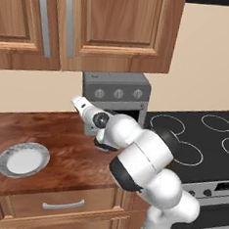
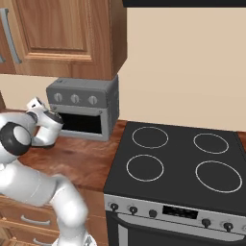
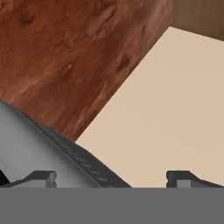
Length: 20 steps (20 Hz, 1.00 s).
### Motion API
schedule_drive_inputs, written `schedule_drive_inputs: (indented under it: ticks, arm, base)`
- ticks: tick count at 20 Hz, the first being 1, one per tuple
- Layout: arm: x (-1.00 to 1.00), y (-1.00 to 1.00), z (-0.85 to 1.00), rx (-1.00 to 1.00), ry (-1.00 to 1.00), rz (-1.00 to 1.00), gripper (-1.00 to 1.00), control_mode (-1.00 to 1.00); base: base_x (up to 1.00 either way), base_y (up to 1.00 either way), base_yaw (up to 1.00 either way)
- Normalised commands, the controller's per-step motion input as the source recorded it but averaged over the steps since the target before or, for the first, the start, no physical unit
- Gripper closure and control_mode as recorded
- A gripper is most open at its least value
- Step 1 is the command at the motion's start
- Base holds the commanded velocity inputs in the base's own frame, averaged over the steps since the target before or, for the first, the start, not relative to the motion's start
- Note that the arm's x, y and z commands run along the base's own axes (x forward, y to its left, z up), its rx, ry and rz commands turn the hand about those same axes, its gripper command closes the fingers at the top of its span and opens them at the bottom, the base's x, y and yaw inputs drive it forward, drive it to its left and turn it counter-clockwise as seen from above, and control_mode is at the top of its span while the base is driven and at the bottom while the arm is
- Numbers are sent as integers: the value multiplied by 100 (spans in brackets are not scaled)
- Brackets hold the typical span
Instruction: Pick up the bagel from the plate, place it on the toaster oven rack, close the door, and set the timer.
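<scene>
Left base view holds the plate (image 1: 23,159) on the counter (image 1: 69,147), while hand view has fingers (image 3: 43,177) spread wide, grasping nothing.

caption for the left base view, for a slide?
Franka arm reaching toward the toaster oven on the wooden counter, the plate bare at left, stovetop at right.

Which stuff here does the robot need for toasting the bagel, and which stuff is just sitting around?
Needed: the plate, bare of any bagel; the toaster oven; the gripper, open.

Just around: the stove, the wall cabinets, the counter drawers.
</scene>
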Motion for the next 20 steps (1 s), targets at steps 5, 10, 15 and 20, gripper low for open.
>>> schedule_drive_inputs:
  ticks: [5, 10, 15, 20]
  arm:
    - [-76, 26, 92, 0, 0, 7, -100, -100]
    - [-94, 20, 100, 0, 0, 1, -100, -100]
    - [-97, 16, 100, 0, 3, 0, -100, -100]
    - [-73, 44, 100, 2, 4, -2, -100, -100]
  base:
    - [0, 0, 0]
    - [0, 0, 0]
    - [0, 0, 0]
    - [0, 0, 0]
